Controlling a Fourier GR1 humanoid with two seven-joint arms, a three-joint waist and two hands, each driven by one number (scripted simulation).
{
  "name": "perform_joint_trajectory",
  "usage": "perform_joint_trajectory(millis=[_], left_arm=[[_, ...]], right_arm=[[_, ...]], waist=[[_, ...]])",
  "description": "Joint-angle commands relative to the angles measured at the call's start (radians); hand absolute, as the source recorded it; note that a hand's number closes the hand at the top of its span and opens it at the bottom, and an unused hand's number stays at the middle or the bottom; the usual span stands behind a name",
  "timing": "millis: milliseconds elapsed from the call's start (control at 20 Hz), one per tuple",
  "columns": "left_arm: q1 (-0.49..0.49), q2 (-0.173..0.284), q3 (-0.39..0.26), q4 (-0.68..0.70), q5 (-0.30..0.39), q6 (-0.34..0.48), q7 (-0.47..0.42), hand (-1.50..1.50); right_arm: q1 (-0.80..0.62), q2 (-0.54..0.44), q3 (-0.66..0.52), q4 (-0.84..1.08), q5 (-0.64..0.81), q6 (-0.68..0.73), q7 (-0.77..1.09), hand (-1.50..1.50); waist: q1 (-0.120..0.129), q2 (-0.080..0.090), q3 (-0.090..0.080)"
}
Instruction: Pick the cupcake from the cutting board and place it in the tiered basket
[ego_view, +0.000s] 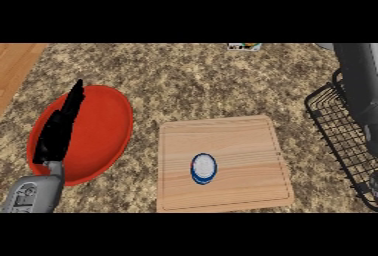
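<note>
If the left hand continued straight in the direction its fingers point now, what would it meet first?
The left hand points up and slightly right, over the red plate. Going on, it passes the plate's far rim, then only speckled counter shows up to the picture's edge. Its height above the plate is unclear.

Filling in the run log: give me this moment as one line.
cupcake: on cutting board, untouched | left hand: open, over red plate | right hand: unseen | basket: right edge

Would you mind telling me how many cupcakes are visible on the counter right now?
1. The cupcake sits on the wooden cutting board, near its lower middle. None shows on the red plate or in the visible part of the tiered basket, which the frame crops.
</note>
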Motion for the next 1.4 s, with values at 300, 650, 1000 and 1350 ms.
perform_joint_trajectory(millis=[300, 650, 1000, 1350], left_arm=[[0.058, 0.028, 0.04, 0.008, 0.025, -0.023, -0.047, 0.0], [0.035, 0.014, 0.03, -0.019, -0.001, 0.004, 0.007, 0.0], [0.062, 0.006, 0.028, -0.05, -0.008, 0.005, 0.028, 0.0], [0.086, -0.004, 0.022, -0.082, -0.012, 0.0, 0.029, 0.0]], right_arm=[[0.035, -0.122, -0.053, 0.148, 0.124, 0.157, 0.118, 1.5], [0.091, -0.18, -0.084, 0.12, 0.142, 0.212, 0.06, 1.5], [0.246, -0.114, -0.136, -0.097, 0.03, 0.278, -0.053, 1.5], [0.351, -0.06, -0.193, -0.253, -0.069, 0.273, -0.069, 1.5]], waist=[[-0.027, -0.008, 0.0], [-0.049, -0.015, 0.001], [-0.065, -0.023, 0.001], [-0.049, -0.018, 0.001]])
